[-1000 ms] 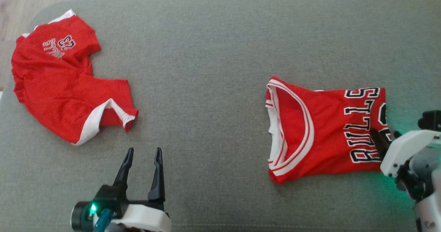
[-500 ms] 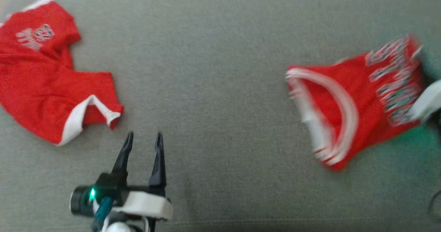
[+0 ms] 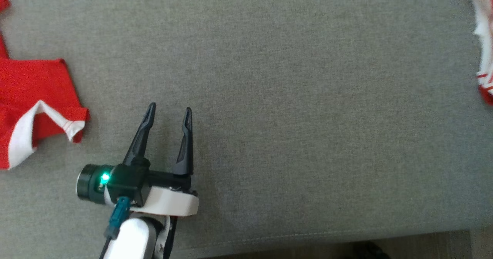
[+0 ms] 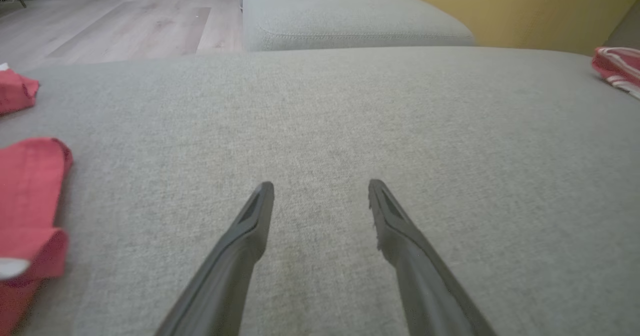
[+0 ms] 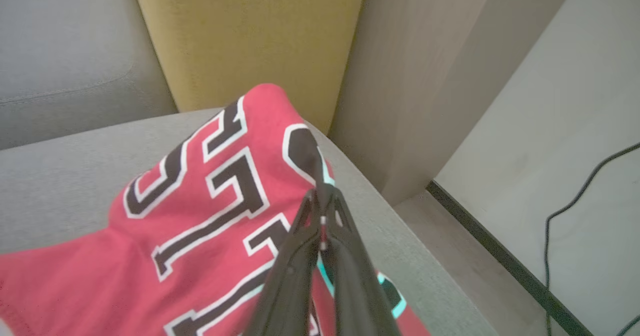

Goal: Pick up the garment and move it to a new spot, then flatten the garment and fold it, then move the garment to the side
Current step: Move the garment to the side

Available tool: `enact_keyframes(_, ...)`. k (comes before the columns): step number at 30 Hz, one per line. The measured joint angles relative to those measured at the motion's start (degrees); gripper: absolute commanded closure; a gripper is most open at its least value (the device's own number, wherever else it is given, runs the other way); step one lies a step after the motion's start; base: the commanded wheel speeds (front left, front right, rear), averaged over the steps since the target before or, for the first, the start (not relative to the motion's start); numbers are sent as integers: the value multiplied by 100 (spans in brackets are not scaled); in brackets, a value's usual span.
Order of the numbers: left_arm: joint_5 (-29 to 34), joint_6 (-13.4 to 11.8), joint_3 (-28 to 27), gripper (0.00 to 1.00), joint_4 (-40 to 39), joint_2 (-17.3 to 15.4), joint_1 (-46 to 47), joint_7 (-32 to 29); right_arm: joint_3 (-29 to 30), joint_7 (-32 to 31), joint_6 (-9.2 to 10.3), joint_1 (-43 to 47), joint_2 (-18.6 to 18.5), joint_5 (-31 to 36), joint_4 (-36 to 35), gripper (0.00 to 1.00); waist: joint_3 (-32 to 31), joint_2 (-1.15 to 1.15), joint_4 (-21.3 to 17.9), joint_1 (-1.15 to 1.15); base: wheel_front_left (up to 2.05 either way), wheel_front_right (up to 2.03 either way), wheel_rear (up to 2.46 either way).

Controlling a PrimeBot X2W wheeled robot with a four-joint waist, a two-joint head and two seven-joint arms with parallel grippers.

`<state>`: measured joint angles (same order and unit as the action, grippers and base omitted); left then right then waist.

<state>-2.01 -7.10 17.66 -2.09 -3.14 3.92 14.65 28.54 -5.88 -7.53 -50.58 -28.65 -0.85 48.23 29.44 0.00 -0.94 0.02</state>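
Two red garments are counted: a black-lettered jersey (image 5: pixel 200 201) pinched in the closed right hand (image 5: pixel 320 191), another garment (image 3: pixel 34 86) at the sofa's (image 3: pixel 289 97) left edge; the left hand (image 3: pixel 170 107) is spread empty.

I count two pieces of red clothing: the left garment (image 3: pixel 34 97) and the right garment (image 5: pixel 200 201), which carries black lettering. My pincers number two, the left pincer (image 3: pixel 170 107) and the right pincer (image 5: pixel 320 196), with two dark fingers apiece. Grey cushions: two, the near cushion (image 3: pixel 289 78) and the far cushion (image 4: pixel 340 21). One yellow panel (image 5: pixel 240 36). One dark cable (image 5: pixel 575 211)
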Motion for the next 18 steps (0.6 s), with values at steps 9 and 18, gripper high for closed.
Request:
enact_keyframes(9, 0, -70, -149, 0, -74, -26, -16, 0, 1053, 680, 0, -275, -55, 1764, 442, 0, 136, 0, -27, -2, 0, 0, 0)
enact_keyframes(18, -171, -149, -148, 0, 56, -9, -34, 0, 532, 1916, 0, -210, 505, 2125, 227, 0, -515, 0, -22, -2, 0, 0, 0)
